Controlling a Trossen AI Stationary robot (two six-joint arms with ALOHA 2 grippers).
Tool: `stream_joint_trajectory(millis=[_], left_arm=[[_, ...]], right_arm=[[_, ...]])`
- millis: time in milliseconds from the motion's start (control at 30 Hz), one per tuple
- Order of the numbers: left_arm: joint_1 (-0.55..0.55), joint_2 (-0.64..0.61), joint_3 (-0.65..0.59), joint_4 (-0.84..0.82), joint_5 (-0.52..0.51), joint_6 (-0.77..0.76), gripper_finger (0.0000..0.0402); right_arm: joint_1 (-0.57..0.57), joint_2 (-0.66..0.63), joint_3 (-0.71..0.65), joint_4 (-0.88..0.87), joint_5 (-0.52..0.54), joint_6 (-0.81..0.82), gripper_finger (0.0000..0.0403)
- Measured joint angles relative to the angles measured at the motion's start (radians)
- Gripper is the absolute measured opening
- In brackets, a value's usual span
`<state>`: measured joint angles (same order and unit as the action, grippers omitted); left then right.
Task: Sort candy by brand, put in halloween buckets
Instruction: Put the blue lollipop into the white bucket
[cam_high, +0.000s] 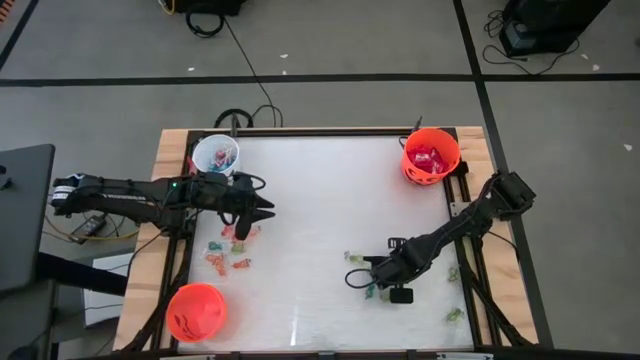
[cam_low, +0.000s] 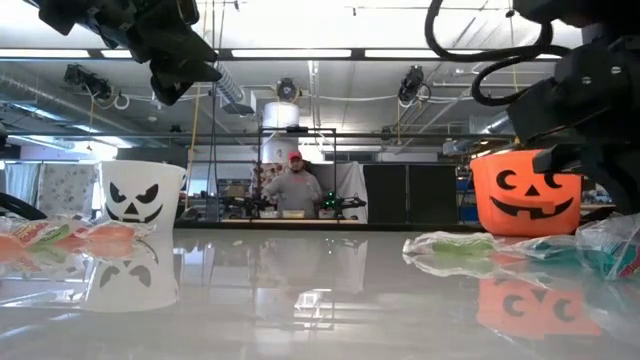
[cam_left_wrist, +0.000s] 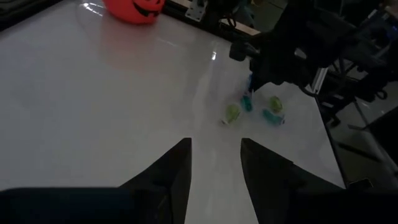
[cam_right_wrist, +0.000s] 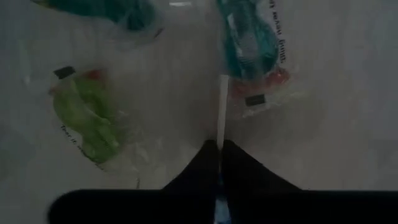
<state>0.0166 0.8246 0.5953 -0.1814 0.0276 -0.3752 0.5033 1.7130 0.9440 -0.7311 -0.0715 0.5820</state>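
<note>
Buckets first: we see the white bucket (cam_high: 216, 155) far-left, one orange bucket (cam_high: 431, 154) far-right, another orange bucket (cam_high: 196, 311) near-left. Our left gripper (cam_high: 262, 211) hovers over orange candies (cam_high: 228, 255), fingers parted, empty. Our right gripper (cam_right_wrist: 219, 147) pinches a lollipop stick (cam_right_wrist: 220, 112), beside a green candy (cam_right_wrist: 88, 115).

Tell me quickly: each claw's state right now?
Left claw: open, empty.
Right claw: shut on a lollipop, gripping its stick.
</note>
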Motion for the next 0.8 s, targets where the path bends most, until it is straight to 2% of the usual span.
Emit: stream_joint_trajectory(millis=[133,233,433,600,800], left_arm=[[0.0,0.0,0.0,0.009,-0.003,0.0,0.0145],[0.0,0.0,0.0,0.027,-0.003,-0.009,0.0145],[0.0,0.0,0.0,0.142,-0.002,-0.021,0.0145],[0.0,0.0,0.0,0.212,-0.002,0.029,0.0145],[0.0,0.0,0.001,0.274,-0.001,0.09,0.0145]], right_arm=[[-0.03,0.001,0.02,-0.003,-0.002,0.033,0.0014],[-0.065,0.003,0.077,0.046,0.046,0.046,0.0008],[-0.164,0.002,0.206,0.175,0.215,0.071,0.0007],[-0.265,0.002,0.31,0.273,0.359,0.072,0.0006],[-0.368,0.002,0.348,0.49,0.378,0.004,0.0005]])
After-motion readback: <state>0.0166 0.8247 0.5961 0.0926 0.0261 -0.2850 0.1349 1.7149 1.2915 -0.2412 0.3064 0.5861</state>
